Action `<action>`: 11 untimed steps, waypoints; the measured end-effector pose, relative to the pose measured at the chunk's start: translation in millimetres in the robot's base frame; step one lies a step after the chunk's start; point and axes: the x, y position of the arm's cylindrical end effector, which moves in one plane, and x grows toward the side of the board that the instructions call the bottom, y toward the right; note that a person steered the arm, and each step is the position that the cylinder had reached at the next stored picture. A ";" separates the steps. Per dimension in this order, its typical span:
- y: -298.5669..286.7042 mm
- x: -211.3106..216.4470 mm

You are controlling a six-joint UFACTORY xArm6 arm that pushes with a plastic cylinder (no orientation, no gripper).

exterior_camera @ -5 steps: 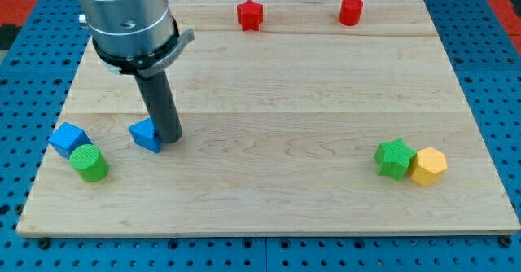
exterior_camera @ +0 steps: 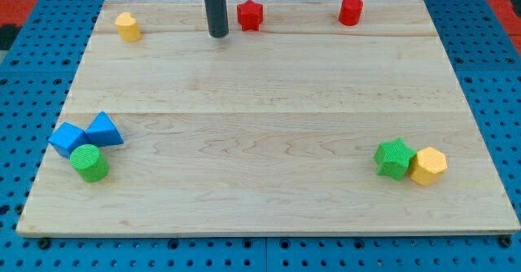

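My tip rests on the board near the view's top, left of centre. It is a plain dark rod with nothing to spread or close, and it holds nothing. It touches no block. Nearest is the red star block, just beside the rod on the view's right, with a narrow gap showing between them.

Further right along the same top edge: a red cylinder, well apart from the star. To the view's left, near the top corner: a small yellow block, shape hard to make out, standing alone.

Lower left cluster: blue triangular block, blue cube and green cylinder, packed together and touching or nearly so.

Lower right pair: green star block pressed against a yellow hexagonal block.

Progress: cannot be judged from this frame; blocks sit in loose groups by the edges of the wooden board.

Containers: none in view. No tray, bin or bowl; every block lies directly on the board.
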 end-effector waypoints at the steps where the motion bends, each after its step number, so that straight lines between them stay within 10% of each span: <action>1: -14.2 -42.8; 3: -51.1 -60.9; 6: -118.1 42.3; 8: -155.2 -28.5; 10: -179.6 72.7; 11: -186.1 40.3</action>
